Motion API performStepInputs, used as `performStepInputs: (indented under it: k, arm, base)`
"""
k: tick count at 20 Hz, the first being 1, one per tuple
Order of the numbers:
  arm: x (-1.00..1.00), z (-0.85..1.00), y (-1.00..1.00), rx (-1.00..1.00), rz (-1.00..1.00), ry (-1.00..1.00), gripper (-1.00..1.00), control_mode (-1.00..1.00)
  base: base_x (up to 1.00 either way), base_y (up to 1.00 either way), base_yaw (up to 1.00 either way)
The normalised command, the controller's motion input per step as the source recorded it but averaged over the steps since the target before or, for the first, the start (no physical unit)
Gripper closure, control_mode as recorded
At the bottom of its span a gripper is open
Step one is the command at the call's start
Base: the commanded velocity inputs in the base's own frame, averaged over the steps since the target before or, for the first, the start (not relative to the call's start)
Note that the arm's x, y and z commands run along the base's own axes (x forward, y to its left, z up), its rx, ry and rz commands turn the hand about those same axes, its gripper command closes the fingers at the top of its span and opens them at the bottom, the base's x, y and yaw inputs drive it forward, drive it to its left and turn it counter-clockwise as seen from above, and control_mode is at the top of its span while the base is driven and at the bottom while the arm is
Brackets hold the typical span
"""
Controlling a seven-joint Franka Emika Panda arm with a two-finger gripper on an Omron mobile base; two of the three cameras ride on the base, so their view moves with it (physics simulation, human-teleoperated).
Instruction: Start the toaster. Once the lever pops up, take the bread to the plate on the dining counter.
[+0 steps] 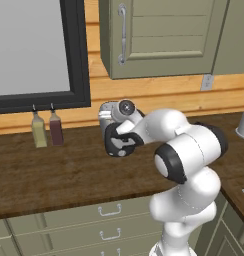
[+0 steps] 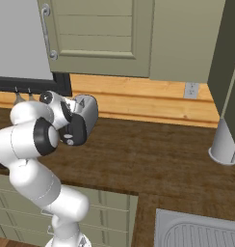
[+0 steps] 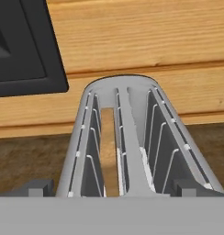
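I can read no text, label, brand or number anywhere here, not even on the toaster [image 3: 132, 142] below my fingers.

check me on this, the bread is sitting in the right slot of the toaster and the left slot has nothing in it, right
Not quite. In the hand view the bread sits in the left slot of the toaster, and it is the right slot that has nothing in it. The rest holds: one slot filled, one bare.

toaster [image 3: 132, 137] on counter [image 1: 54, 175] by back wall | bread [image 3: 108, 151] in its left slot | bottles [image 1: 46, 129] left
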Motion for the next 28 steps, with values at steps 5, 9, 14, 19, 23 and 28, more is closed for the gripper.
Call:
performStepInputs:
  k: [5,9,14,19,23,28]
  arm:
    - [0.0,0.0,0.01,0.0,0.0,0.08,-1.0,-1.0]
    - [0.0,0.0,0.03,0.0,0.0,0.06,-1.0,-1.0]
    - [0.0,0.0,0.05,0.0,0.0,0.03,-1.0,-1.0]
    - [0.01,0.0,0.02,0.0,0.0,0.0,-1.0,-1.0]
    - [0.0,0.0,0.0,0.0,0.0,0.0,-1.0,-1.0]
    - [0.0,0.0,0.0,0.0,0.0,0.0,-1.0,-1.0]
  base:
    - [0.0,0.0,0.0]
    - [0.0,0.0,0.0]
    - [0.0,0.0,0.0]
    - [0.0,0.0,0.0]
    - [0.0,0.0,0.0]
    - [0.0,0.0,0.0]
